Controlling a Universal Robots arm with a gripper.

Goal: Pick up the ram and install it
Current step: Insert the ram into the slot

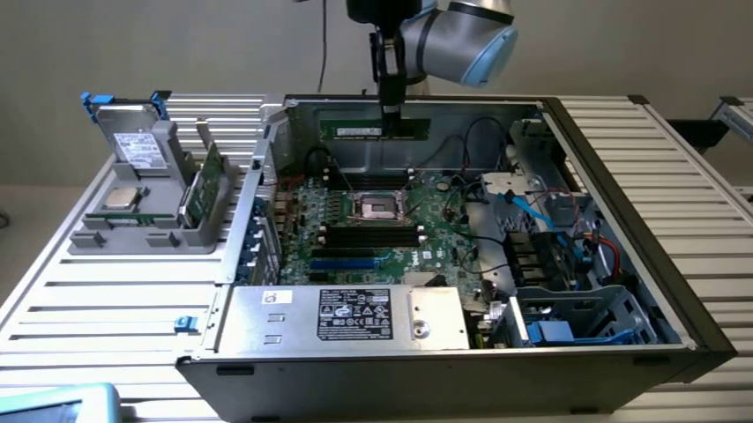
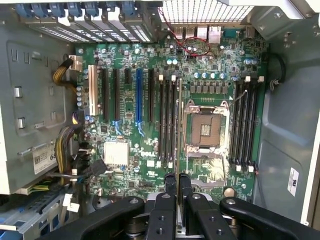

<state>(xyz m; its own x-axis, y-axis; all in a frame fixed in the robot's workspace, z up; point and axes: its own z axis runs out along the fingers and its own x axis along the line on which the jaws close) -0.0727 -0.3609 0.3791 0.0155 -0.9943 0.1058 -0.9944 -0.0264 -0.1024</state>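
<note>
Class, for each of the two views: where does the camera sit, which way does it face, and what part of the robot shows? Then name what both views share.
Exterior view: off the arm, raised beside the open computer case, looking down into it; shows the arm and gripper holding the ram.
Wrist view: on the wrist, looking down past the gripper at the motherboard.
Shared: gripper, ram, motherboard, processor socket.

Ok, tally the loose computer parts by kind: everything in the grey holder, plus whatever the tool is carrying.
Ram sticks: 2, the ram gripped by the tool, and a second stick standing in the grey holder
Processor chip: 1
Drive box: 1
Expansion card: 1
Total: 5
</note>
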